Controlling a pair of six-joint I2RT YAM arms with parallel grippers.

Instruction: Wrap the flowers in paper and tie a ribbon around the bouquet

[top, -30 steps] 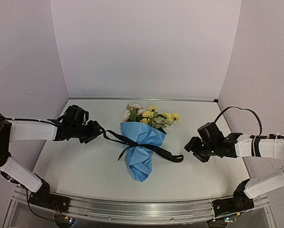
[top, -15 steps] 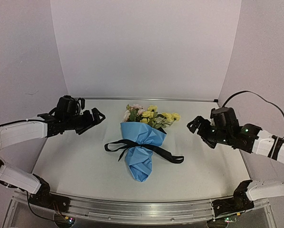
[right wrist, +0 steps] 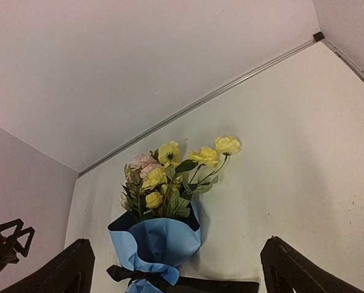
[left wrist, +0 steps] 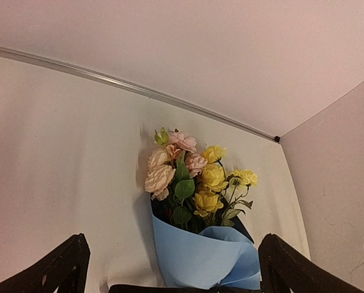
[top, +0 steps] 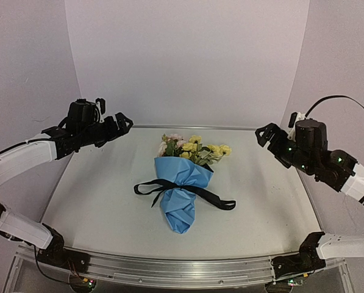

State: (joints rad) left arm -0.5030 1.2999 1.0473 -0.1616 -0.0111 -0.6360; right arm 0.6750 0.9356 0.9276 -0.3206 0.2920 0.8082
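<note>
The bouquet lies mid-table, its flowers of yellow and pale pink pointing to the back wall. Light blue paper wraps the stems as a cone, its navy inside showing at the mouth. The black ribbon crosses the cone's waist, and both its ends lie loose on the table. My left gripper hangs open, raised and well to the left of the bouquet. My right gripper hangs open, raised to the right. Each wrist view looks down on the flowers and paper between empty fingers.
The white table is closed in by pale walls at the back and both sides. A metal rail runs along the near edge, with the arm bases at its ends.
Both grippers have opened, let go of the ribbon ends, and risen up and outward from the bouquet. The ribbon's left end has dropped onto the table.
</note>
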